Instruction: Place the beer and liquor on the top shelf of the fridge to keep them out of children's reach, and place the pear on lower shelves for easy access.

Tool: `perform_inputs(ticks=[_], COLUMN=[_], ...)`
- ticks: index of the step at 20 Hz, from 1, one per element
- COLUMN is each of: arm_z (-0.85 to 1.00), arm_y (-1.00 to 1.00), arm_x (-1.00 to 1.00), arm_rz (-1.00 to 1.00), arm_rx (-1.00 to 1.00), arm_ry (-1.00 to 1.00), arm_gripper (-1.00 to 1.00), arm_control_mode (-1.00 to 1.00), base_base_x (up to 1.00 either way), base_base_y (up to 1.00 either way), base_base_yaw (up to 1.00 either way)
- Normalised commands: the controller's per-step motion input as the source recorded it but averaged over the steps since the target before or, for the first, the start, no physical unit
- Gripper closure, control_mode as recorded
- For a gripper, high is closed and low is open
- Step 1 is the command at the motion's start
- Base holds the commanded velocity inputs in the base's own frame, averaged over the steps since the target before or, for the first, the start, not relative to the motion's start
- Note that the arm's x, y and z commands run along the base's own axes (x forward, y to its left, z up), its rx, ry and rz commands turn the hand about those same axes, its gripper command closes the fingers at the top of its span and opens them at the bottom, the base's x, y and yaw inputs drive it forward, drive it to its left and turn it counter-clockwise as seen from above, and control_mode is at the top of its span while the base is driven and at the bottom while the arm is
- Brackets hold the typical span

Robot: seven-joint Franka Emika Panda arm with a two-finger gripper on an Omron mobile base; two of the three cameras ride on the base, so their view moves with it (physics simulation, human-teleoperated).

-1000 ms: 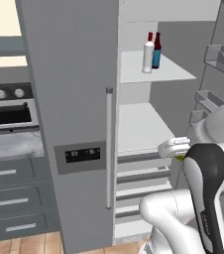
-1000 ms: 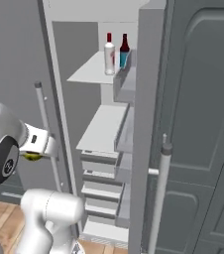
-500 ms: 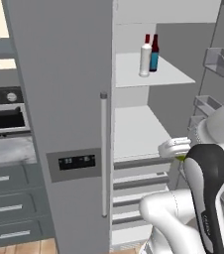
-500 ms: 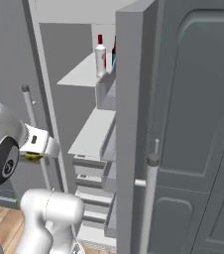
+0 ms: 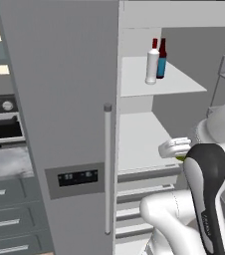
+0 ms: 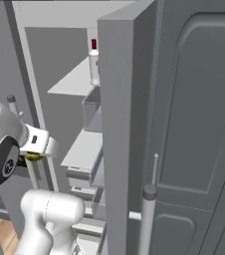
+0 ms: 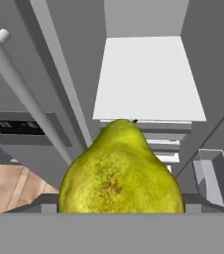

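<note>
At the hand camera's 6 o'clock, the pear [image 7: 121, 173] is yellow-green with brown speckles, held between half-open jaws of the gripper [image 5: 180, 155], before the fridge [image 5: 64, 99] interior.

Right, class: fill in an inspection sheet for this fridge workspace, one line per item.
Surface: top shelf carries both bottles; the lower shelf is bare.
Job's things: liquor and beer upright, side by side; pear in the gripper.
Clutter: nothing seen.
Grippers: gripper shut on the pear, before the open fridge.
Cables: nothing seen.
Surroundings: oven, drawers, wooden floor.
</note>
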Motion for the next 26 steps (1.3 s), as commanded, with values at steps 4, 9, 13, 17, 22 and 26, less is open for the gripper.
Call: perform_inputs(ticks=[4, 9, 13, 17, 22, 26], arm_z=[-0.15, -0.33, -0.42, -0.50, -0.57, -0.50], arm_y=[-0.25, -0.29, -0.06, -0.01, 0.00, -0.04], arm_x=[0.17, 0.26, 0.35, 0.40, 0.42, 0.40], arm_rz=[0.00, 0.00, 0.00, 0.00, 0.00, 0.00], arm_rx=[0.00, 0.00, 0.00, -0.01, -0.01, 0.00], arm_ry=[-0.01, -0.01, 0.00, 0.00, 0.00, 0.00], arm_gripper=[1.00, 1.00, 1.00, 1.00, 1.00, 1.00], arm_control_mode=[-1.00, -1.00, -1.00, -1.00, -1.00, -1.00], base_base_x=[0.07, 0.00, 0.00, 0.00, 0.00, 0.00], base_base_y=[-0.07, 0.00, 0.00, 0.00, 0.00, 0.00], base_base_yaw=[0.00, 0.00, 0.00, 0.00, 0.00, 0.00])
